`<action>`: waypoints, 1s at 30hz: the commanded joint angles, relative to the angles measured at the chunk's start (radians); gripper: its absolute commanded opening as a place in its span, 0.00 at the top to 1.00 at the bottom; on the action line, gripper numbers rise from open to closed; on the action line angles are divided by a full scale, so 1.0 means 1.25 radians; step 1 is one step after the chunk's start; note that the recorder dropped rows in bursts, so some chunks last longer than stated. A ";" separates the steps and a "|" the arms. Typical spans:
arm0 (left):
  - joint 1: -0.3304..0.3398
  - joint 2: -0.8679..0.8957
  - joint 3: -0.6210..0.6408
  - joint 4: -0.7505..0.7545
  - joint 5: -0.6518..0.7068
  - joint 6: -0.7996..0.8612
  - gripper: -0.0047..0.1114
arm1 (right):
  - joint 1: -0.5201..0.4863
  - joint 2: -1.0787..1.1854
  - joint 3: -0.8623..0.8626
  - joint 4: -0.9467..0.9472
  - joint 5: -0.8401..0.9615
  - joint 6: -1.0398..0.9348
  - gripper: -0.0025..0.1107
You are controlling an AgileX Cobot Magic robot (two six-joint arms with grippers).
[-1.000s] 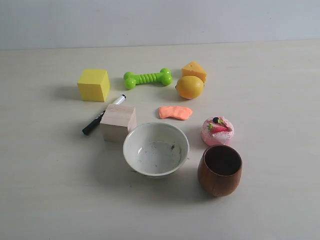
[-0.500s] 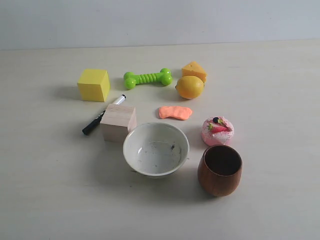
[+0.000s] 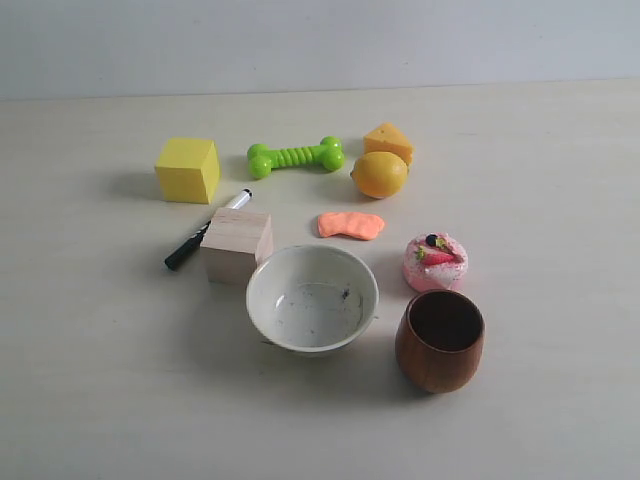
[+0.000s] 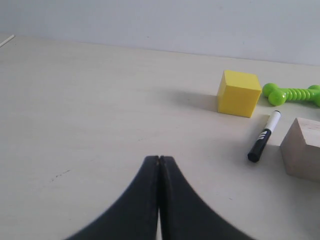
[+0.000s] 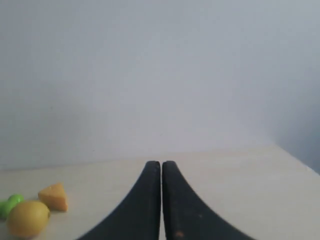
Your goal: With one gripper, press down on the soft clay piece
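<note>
One soft clay piece [image 3: 350, 225] lies between one lemon [image 3: 379, 174] and one bowl [image 3: 312, 249].

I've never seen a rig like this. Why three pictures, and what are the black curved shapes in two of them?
This is a robot with two arms, each ending in a two-fingered claw. One picture looks over the table from a camera off the arms; neither arm shows there. The other two come from cameras on the wrists, so the black shapes are the left gripper and right gripper, both shut, holding nothing. On the table lie the clay piece, a lemon, a cheese wedge, a green bone, a yellow cube, a marker, a wooden block, a bowl, a cake toy and a cup.
</note>
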 commanded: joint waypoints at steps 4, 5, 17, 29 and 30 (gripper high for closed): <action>-0.006 -0.005 -0.002 -0.003 -0.005 -0.002 0.96 | 0.001 -0.004 0.003 0.000 -0.071 0.004 0.95; -0.006 -0.005 -0.002 -0.003 -0.005 -0.002 0.96 | 0.001 -0.004 0.003 0.000 -0.080 0.004 0.95; -0.006 -0.005 -0.002 -0.003 -0.005 -0.002 0.96 | 0.001 -0.004 -0.025 0.026 -0.326 0.232 0.95; -0.006 -0.005 -0.002 -0.003 -0.005 -0.002 0.96 | 0.001 0.008 -0.306 0.025 0.098 0.235 0.95; -0.006 -0.005 -0.002 -0.003 -0.005 -0.002 0.96 | 0.001 0.017 -0.330 0.025 0.121 0.235 0.95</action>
